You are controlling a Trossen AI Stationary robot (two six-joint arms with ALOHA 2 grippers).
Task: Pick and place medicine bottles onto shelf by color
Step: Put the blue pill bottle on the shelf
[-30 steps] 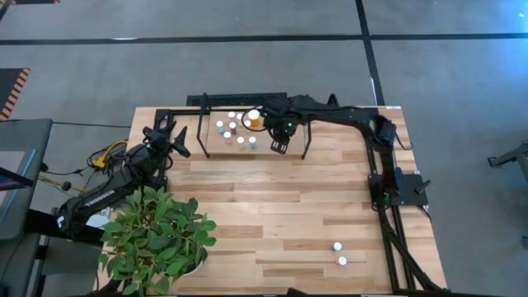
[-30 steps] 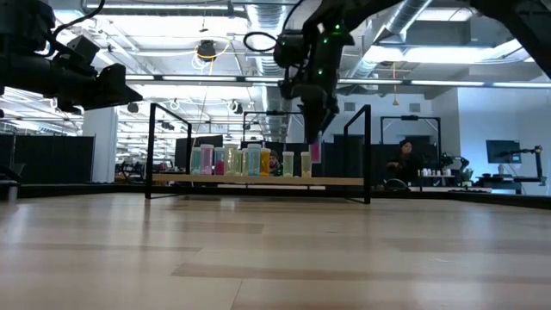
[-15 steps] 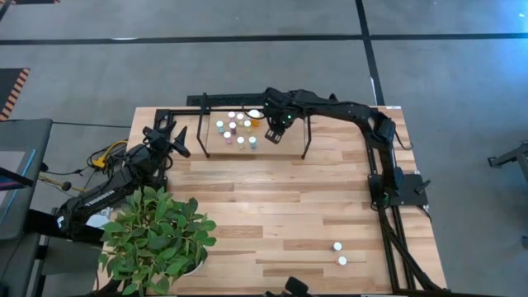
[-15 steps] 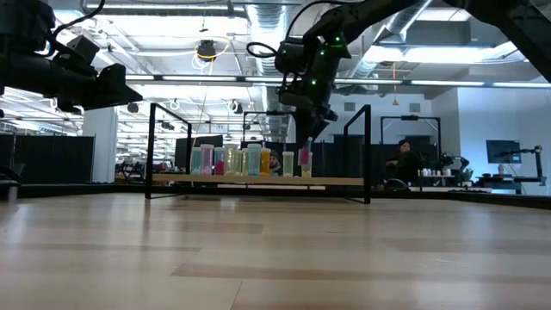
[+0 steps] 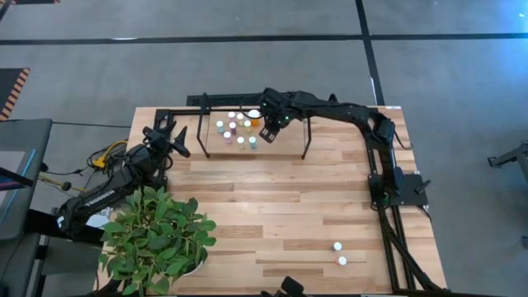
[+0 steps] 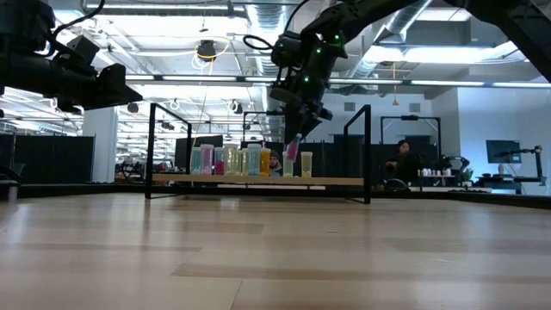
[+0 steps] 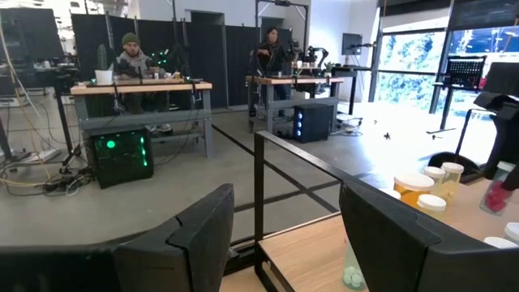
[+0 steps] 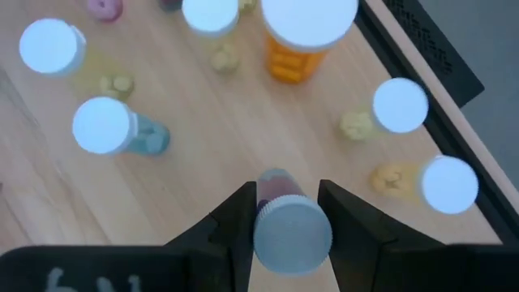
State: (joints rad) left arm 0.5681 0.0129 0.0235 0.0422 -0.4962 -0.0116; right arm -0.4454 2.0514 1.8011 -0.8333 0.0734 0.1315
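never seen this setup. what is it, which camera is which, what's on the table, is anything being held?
Two dark robot arms work at a wooden table. One picture looks straight down, one looks level across the tabletop, and one comes from each arm's wrist.

At the table's far edge stands the shelf, a black metal rack with small medicine bottles already on its board. Two more white-capped bottles sit near the table's front, and a potted plant fills the left front corner.

The right gripper is over the shelf, its fingers clamped on a pink bottle above the board. The left gripper waits empty left of the shelf, fingers partly open.
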